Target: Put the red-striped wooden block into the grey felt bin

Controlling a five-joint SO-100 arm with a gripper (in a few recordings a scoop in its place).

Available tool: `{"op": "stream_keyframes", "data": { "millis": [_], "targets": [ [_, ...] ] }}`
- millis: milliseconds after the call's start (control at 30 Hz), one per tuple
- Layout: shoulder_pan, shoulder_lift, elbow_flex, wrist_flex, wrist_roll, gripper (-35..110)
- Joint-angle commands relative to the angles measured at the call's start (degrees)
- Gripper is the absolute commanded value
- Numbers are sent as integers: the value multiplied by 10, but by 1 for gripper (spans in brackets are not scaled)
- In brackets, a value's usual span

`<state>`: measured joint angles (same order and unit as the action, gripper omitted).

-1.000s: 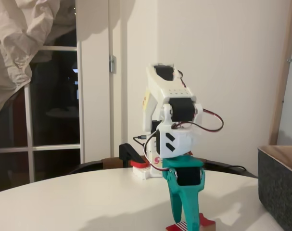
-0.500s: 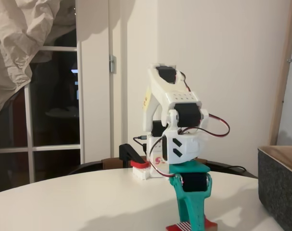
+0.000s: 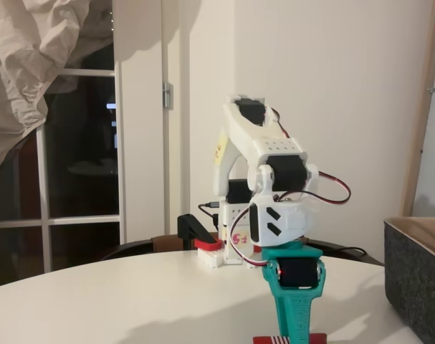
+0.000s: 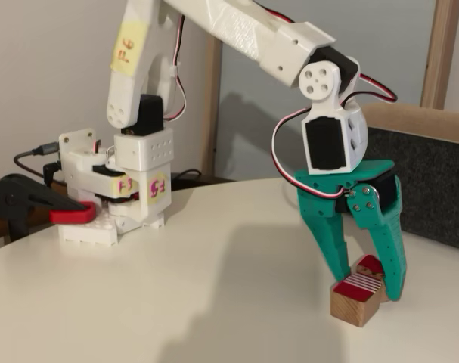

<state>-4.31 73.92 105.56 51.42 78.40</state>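
The red-striped wooden block [image 4: 358,297] sits on the surface [image 4: 176,302] near its front edge, striped face up, turned slightly askew; its long axis runs left to right. The teal gripper [image 4: 369,291] points straight down over it, jaws parted about a block's width, one finger at each side, fingertips [image 4: 393,283] alongside the block. The grey felt bin [image 4: 433,181] stands just behind, at the surface's right edge.

- Block [image 4: 357,296] on the table [image 4: 176,302], between the gripper's [image 4: 369,283] fingers.
- Bin [image 4: 433,185] behind and right of the block.
- Arm base [image 4: 112,200] far left, clamp [image 4: 32,204] beside it.
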Motion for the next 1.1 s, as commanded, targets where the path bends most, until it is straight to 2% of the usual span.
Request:
{"op": "stream_keyframes", "data": {
  "millis": [0, 667, 1067],
  "targets": [
    [-4, -25, 14, 5, -3, 13],
    [28, -33, 7, 3, 1, 4],
    [66, 7, -98, 4, 62, 4]
  ]
}}
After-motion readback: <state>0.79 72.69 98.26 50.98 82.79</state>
